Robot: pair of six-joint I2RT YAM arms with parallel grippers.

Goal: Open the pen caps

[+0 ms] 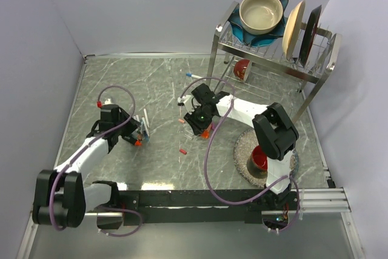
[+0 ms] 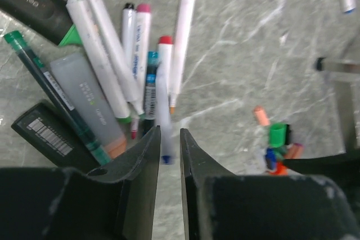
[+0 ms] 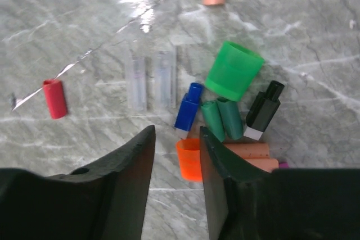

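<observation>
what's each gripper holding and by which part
Right gripper: nothing gripped; its jaws stand apart, an orange cap loose in the gap. Left gripper: a white marker sits tip-end between narrow jaws, but blurred; cannot tell if it is held.

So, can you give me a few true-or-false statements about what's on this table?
1. A beige bowl sits on top of the dish rack. True.
2. The red cap lies inside the pile of caps. False: it lies alone, apart from the pile.
3. A large green cap is part of that pile. True.
4. The heap of markers lies under the dish rack. False: it lies by the left hand.
</observation>
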